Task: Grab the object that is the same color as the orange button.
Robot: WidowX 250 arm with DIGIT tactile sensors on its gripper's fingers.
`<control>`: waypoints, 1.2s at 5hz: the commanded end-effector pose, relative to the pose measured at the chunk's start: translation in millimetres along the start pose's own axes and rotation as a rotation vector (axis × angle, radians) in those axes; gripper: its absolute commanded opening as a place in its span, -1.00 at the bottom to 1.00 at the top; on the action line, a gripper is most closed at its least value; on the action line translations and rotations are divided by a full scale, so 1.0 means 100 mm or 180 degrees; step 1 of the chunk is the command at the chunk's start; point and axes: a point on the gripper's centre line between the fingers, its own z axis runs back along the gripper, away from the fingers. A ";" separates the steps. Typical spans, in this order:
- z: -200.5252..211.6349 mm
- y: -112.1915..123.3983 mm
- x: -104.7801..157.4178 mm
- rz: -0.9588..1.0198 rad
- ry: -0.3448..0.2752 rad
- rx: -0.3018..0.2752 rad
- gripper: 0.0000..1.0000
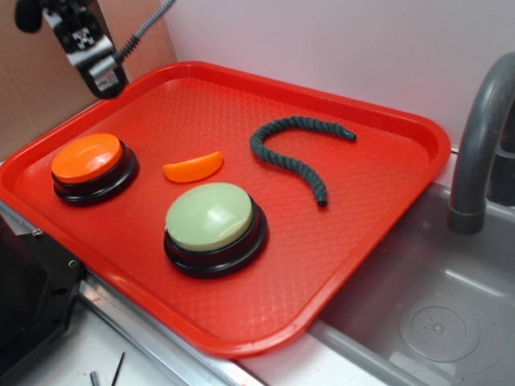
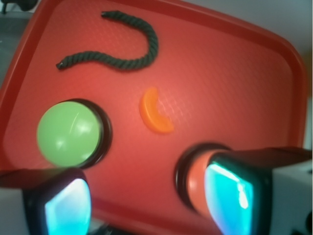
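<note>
Jaws spread, orange crescent (image 2: pixel 154 112) beyond gripper (image 2: pixel 151 200), untouched

Red tray (image 1: pixel 386 233) carrying pale green button (image 1: pixel 211 215) and dark green rope (image 1: pixel 291 153) (curled), sitting beside grey sink (image 1: pixel 434 322) with faucet (image 1: pixel 479 145).

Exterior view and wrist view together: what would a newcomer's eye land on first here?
First the bright red tray that fills the scene, carrying two domed buttons: the orange button at its left and a larger pale green button near the front. Between them lies the small orange wedge, and a dark green rope curls to the right. The pincer hangs open above the tray, holding nothing.
</note>
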 end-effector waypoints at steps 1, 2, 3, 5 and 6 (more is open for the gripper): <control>-0.58 0.13 0.26 -0.0115 0.0125 0.0291 1.00; -0.85 0.12 0.29 -0.0204 0.0292 0.0357 1.00; -1.08 0.09 0.30 -0.0217 0.0432 0.0309 1.00; -1.24 0.07 0.26 -0.0110 0.0499 0.0214 -1.00; -1.25 0.09 0.24 -0.0089 0.0470 0.0175 -1.00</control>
